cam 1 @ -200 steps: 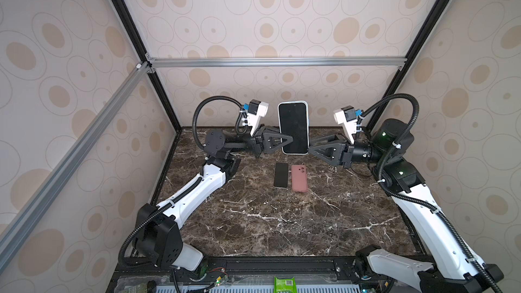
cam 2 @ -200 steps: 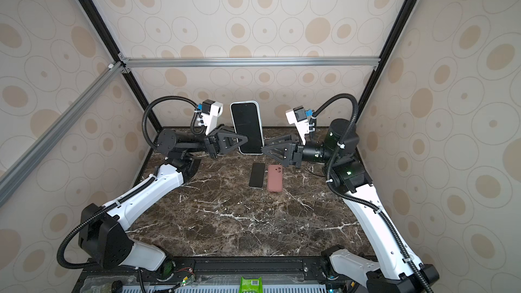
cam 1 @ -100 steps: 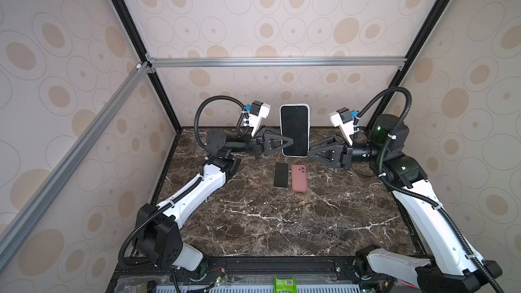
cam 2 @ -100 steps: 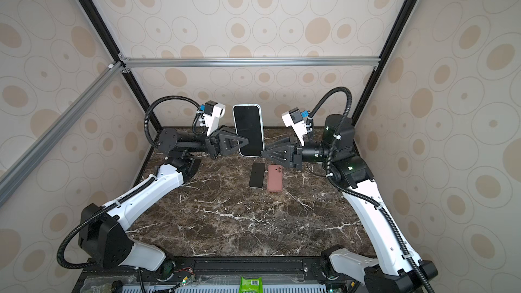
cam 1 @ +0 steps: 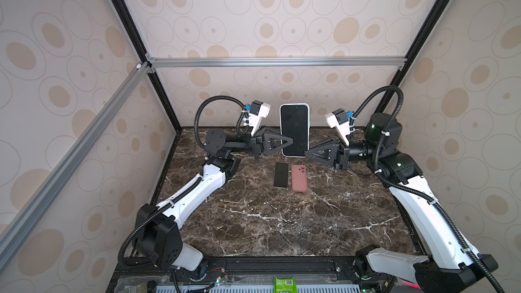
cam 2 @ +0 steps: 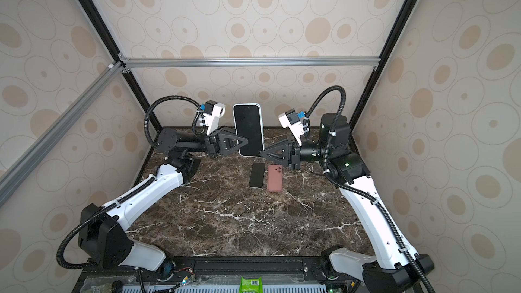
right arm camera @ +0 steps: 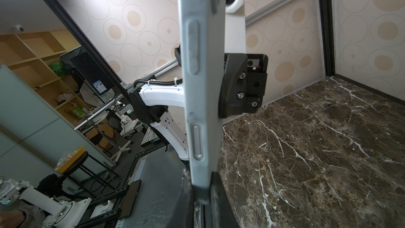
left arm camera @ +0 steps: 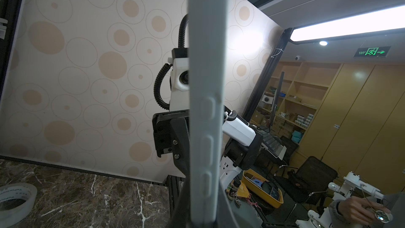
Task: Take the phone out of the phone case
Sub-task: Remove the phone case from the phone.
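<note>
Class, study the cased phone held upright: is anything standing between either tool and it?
Nothing visible does. The left tool and right tool both clamp the cased phone at opposite edges; the black phone and pink case lie on the table below.

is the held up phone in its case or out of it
In its case: a pale rim frames the phone around its dark screen, and both wrist views show molded button covers.
</note>
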Robot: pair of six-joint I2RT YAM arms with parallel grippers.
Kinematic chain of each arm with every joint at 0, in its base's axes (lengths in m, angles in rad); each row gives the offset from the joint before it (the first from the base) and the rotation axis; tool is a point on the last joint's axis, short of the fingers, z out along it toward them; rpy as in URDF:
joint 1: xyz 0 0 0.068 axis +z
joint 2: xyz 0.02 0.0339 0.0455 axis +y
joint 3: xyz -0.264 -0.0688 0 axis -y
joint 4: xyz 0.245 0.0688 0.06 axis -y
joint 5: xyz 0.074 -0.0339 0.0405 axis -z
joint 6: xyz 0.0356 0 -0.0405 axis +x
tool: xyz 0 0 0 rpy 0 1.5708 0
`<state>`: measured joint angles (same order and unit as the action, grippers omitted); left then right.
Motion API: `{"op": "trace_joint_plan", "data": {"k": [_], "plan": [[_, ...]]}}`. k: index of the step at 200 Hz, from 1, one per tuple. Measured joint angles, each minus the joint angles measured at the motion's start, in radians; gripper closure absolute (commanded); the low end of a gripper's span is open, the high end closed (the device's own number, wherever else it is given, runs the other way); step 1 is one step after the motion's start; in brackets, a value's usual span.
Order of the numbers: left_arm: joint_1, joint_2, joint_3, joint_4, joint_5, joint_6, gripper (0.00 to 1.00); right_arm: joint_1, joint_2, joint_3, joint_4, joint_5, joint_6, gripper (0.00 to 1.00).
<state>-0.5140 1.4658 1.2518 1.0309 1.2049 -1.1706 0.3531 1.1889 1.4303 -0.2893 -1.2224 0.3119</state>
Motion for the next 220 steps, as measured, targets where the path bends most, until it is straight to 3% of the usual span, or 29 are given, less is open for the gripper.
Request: {"op": "trace_joint_plan", "data": {"k": [72,153,220], "plan": [[-0.003,-0.005,-0.04,0.222,-0.082,-0.116,1.0,0.039,0.004,-0.062,0.412,-0.024,0.346,0.99],[-0.003,0.024,0.006,0.496,-0.163,-0.237,1.0,0.18,0.005,-0.082,0.761,0.153,0.63,1.0],[0.002,0.047,0.047,0.518,-0.206,-0.245,1.0,0.219,0.024,-0.125,0.956,0.282,0.792,1.0]]}}
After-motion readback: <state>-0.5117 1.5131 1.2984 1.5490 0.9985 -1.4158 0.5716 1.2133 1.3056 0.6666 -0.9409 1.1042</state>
